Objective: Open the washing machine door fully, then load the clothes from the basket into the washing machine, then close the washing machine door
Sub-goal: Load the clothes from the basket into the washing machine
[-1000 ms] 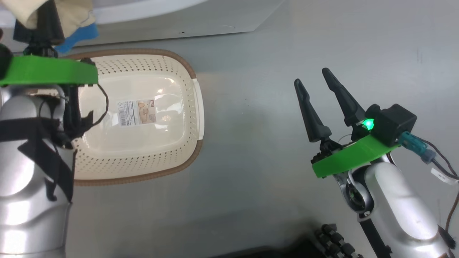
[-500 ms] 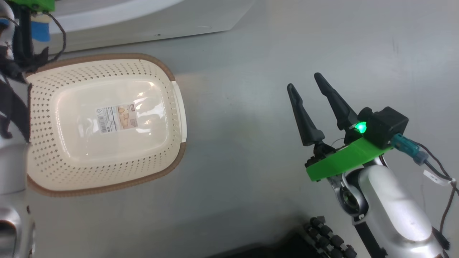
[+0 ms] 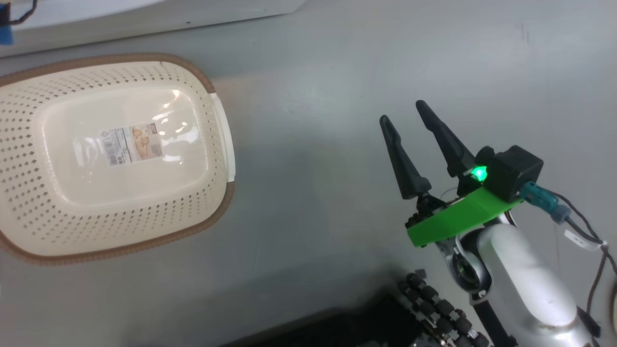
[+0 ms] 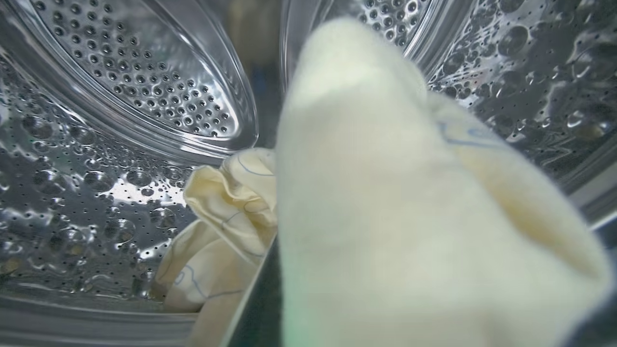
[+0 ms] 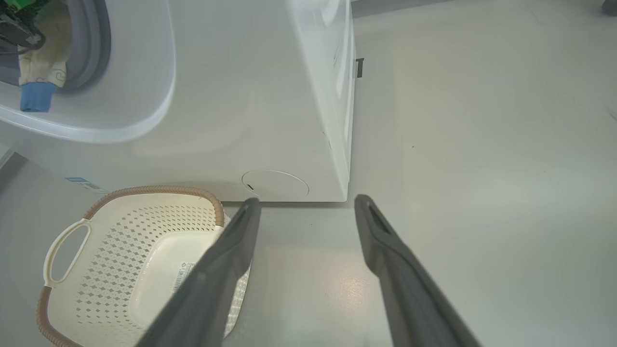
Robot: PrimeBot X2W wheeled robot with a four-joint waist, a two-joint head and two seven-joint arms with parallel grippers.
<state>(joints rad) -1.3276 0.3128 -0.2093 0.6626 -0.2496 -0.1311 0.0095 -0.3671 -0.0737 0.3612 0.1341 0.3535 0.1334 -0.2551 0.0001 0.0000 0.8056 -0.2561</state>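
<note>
The washing machine (image 5: 270, 106) stands big and white on the grey floor (image 3: 313, 72). Low on its front sit a round service cover (image 5: 274, 184) and a blue sticker (image 5: 82, 182) at the corner, its print too small to read. Inside, the perforated steel drum (image 4: 125, 96) gleams.

Just in front of the machine is the basket (image 3: 205, 159), cream with a brown rim. A white label sticker (image 3: 129, 144) lies on its floor, showing a barcode and small print that cannot be made out.

The clothes (image 4: 385, 202) are in the drum. One pale yellow fold drapes right across the left wrist view, and another bunch with thin blue lines lies crumpled lower down. At the mouth of the machine, more cream fabric hangs with the small blue cloth piece (image 5: 34, 96) dangling below it.

The left arm reaches into the opening. The left tool (image 5: 19, 36) is closed on the clothes, its fingers buried under fabric.

The right arm is held low off to the side, well apart from the basket. The right tool (image 3: 404, 112) has its two dark fingers spread wide over bare floor and grips nothing, and a green light (image 3: 478, 173) glows at its wrist.
</note>
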